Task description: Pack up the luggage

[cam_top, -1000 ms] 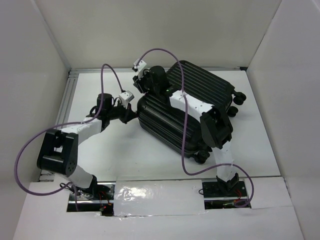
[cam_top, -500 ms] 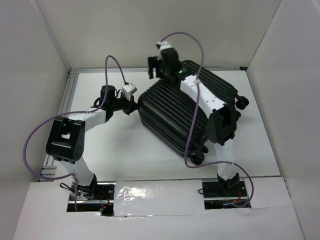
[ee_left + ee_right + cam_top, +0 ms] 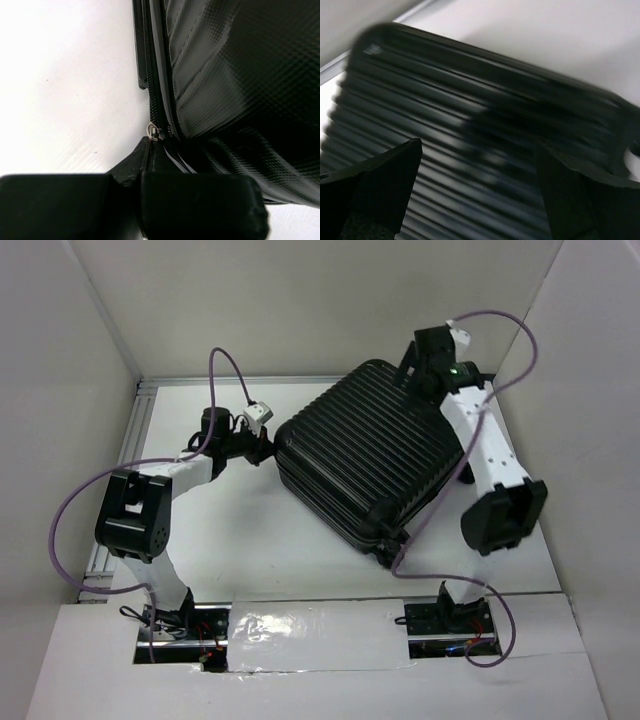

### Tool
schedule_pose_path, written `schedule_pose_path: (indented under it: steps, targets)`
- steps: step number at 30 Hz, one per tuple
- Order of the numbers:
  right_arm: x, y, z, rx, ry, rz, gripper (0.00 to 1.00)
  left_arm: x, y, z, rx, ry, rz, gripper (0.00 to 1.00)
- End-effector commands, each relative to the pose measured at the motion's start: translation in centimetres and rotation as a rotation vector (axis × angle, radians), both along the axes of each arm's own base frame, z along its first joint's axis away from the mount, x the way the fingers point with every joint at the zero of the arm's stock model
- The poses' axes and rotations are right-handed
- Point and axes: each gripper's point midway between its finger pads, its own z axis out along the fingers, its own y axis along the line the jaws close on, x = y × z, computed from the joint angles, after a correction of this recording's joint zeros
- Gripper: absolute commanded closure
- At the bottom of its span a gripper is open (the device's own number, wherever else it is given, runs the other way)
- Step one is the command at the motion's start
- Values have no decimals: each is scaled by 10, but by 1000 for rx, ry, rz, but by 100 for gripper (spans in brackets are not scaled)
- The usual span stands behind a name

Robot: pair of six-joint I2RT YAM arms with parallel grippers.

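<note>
No text, label, brand or number could be read anywhere, neither on the luggage (image 3: 370,465) nor on the table (image 3: 250,540).

Blk ribbed luggage (image 3: 370,465), white table (image 3: 240,530), purple cables (image 3: 212,380), blk/white arms (image 3: 490,450), pale grey walls (image 3: 300,300)

The luggage (image 3: 370,465) is showing a hard black plastic shell, ribbed and faintly glossy, finely cross-hatched up close. At its seam a small metal zipper pull (image 3: 154,131) is glinting. The table (image 3: 250,535) beneath the luggage is looking smooth, matt white.
</note>
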Motion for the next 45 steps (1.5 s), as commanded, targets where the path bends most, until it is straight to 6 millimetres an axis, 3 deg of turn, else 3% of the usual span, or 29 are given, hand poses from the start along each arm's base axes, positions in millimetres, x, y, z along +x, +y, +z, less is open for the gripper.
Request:
schedule_pose_path:
  steps: [1,2,3,4,5,6,7,9,11,14,19,23,25,27,28,29,30,31,33,34,35,37,38,40,41,42,43,44,45]
  targets:
    - [-72,-57,20,25,8,-235,1,36,-1,58,-38,-212,12,100]
    - [-86,-67,17,27,23,-272,1,37,-1,53,-43,-194,15,100]
    - [-99,-72,1,50,55,-316,1,34,-6,53,-47,-193,-2,100]
    - [-115,-87,12,73,22,-364,1,34,-6,53,-47,-193,-2,100]
    - [-124,-94,8,93,31,-393,1,34,-6,53,-47,-193,-2,100]
    - [-134,-99,-9,121,60,-434,1,34,-6,53,-47,-193,-2,100]
    - [-145,-111,-8,150,44,-479,1,34,-6,53,-47,-193,-2,100]
    - [-154,-114,-33,214,80,-527,1,33,-8,49,-50,-183,-12,100]
    - [-157,-118,-46,261,80,-559,1,33,-9,54,-55,-192,-22,100]
    - [-142,-121,-67,309,69,-563,1,32,-11,54,-64,-184,-28,100]
    - [-105,-131,-75,385,-36,-603,1,21,-19,62,-60,-193,-53,100]
    - [-82,-149,-77,457,-194,-657,1,-2,-46,54,-19,-176,-118,100]
    - [-70,-156,-64,482,-273,-650,1,-16,-54,54,-2,-166,-137,100]
    - [-62,-163,-73,435,-257,-657,1,-36,-71,57,-1,-167,-178,100]
    - [-55,-170,-65,403,-263,-639,1,-44,-77,57,-3,-168,-196,100]
    - [-47,-174,-77,376,-230,-639,2,-56,-88,59,-2,-174,-220,100]
    - [-42,-179,-79,360,-220,-639,2,-67,-92,54,-2,-155,-228,100]
    - [-33,-187,-72,333,-236,-624,5,-73,-94,62,-1,-179,-224,100]
    - [-17,-191,-87,346,-209,-578,8,-92,-103,59,-2,-165,-247,100]
    - [-4,-194,-79,339,-245,-530,10,-97,-104,69,-7,-191,-244,100]
    - [8,-190,-90,359,-226,-476,11,-106,-110,73,-15,-185,-262,100]
    - [27,-187,-92,350,-235,-402,12,-116,-112,77,-9,-186,-267,100]
    - [42,-188,-78,317,-254,-340,12,-121,-112,86,-13,-204,-266,100]
    - [57,-180,-114,331,-121,-273,12,-129,-110,79,10,-191,-250,100]
    - [77,-178,-86,293,-157,-205,12,-130,-107,79,14,-194,-239,100]
    - [88,-168,-107,297,-95,-158,12,-133,-103,73,24,-186,-227,100]
    - [87,-163,-113,283,-40,-138,13,-128,-98,71,29,-189,-203,100]
    - [100,-159,-88,231,-78,-69,13,-123,-94,70,35,-190,-183,100]
    - [105,-146,-93,208,-57,-26,13,-118,-88,70,37,-190,-163,100]
